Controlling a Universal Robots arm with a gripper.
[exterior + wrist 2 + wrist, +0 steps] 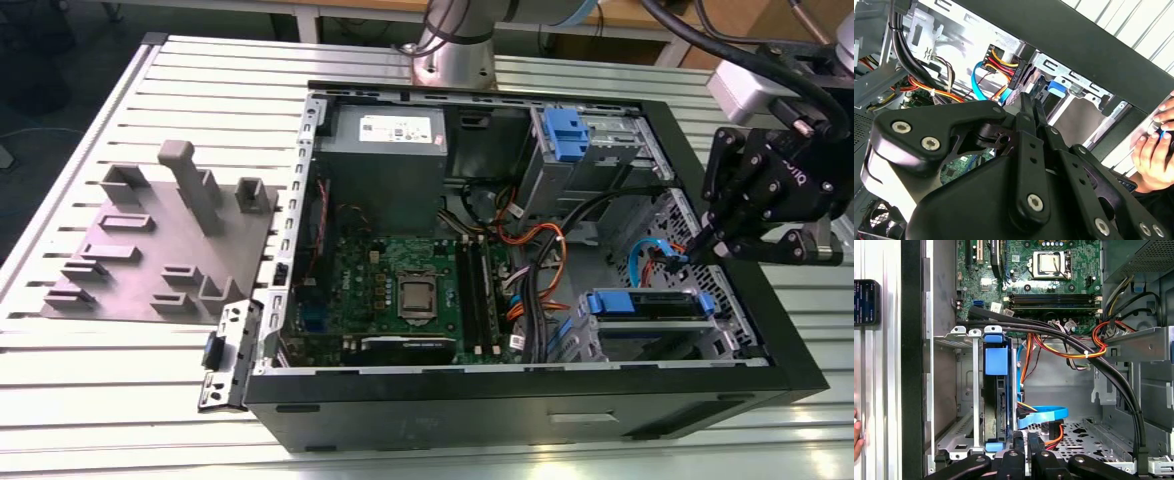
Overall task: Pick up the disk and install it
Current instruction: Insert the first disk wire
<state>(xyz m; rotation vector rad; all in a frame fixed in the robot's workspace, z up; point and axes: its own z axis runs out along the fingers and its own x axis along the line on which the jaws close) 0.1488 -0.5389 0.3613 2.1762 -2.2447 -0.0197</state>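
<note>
Your disk (996, 405) sits on edge in the drive bay (961, 390) at the corner of the open computer case (747, 300), its blue rail (995, 360) facing out. Your gripper (1026, 440) hovers just at its end, fingers (1026, 107) shut. A hand (1154, 155) rests on the bench (80, 360) beside the case.

Bright, even light falls from overhead; glare washes the slatted table (80, 400) pale near me, my claw (1026, 107) looms dark and soft (too close), the case (534, 400) interior shadowed.
</note>
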